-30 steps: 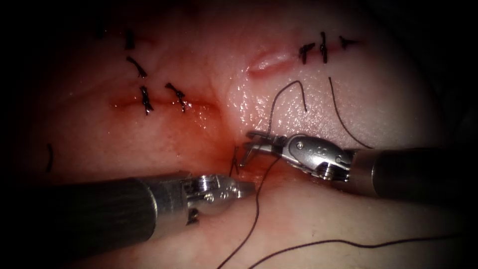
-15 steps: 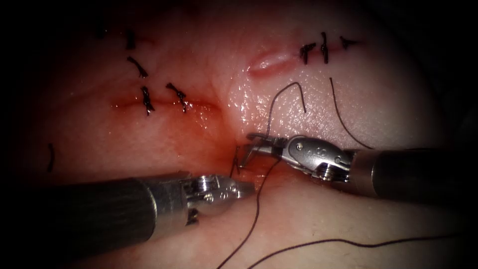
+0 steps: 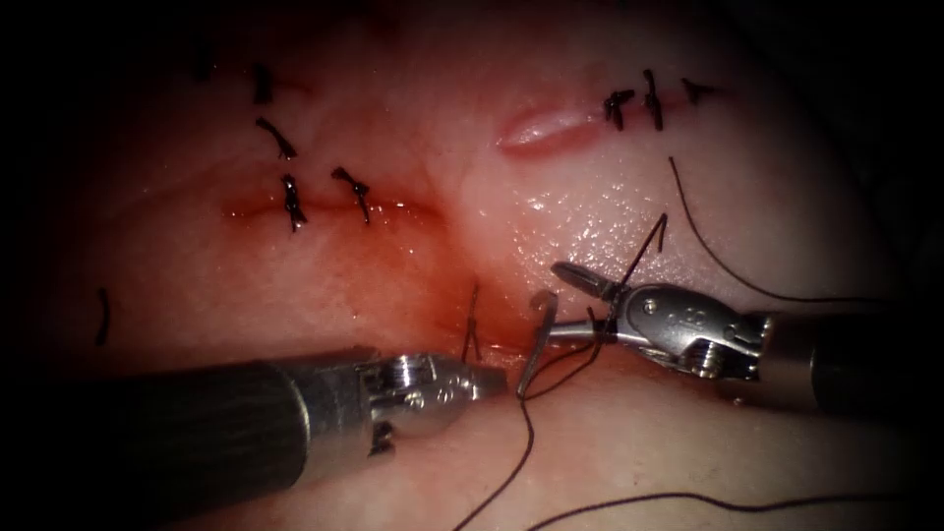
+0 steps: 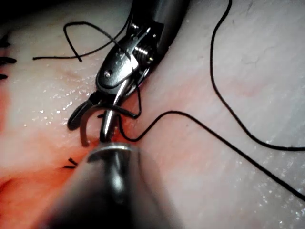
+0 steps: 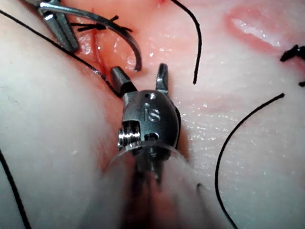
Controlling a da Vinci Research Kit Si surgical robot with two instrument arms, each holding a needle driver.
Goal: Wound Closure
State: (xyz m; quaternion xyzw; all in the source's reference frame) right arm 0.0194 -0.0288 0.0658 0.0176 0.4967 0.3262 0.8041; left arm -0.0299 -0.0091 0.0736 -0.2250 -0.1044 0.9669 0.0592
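Pink tissue (image 3: 590, 462) with a reddened cut (image 3: 462, 315) lies under both tools. At the cut, the curved needle (image 3: 536, 344) stands free of the tissue, trailing dark thread (image 3: 511, 462). Right gripper (image 3: 575, 305) gapes open, its lower jaw against the needle. Left gripper (image 3: 487, 379) looks closed and empty, just left of the needle.

tissue (image 3: 610, 442): pale pink, glistening, redder toward the cut
red fluid (image 3: 433, 305): orange-red stain along the cut
thread (image 3: 688, 501): dark, near black
stitches (image 3: 292, 202): black knots
needle (image 3: 536, 344): silver-grey
right tool (image 3: 580, 307): bright metal
left tool (image 3: 487, 382): grey metal, dark shaft
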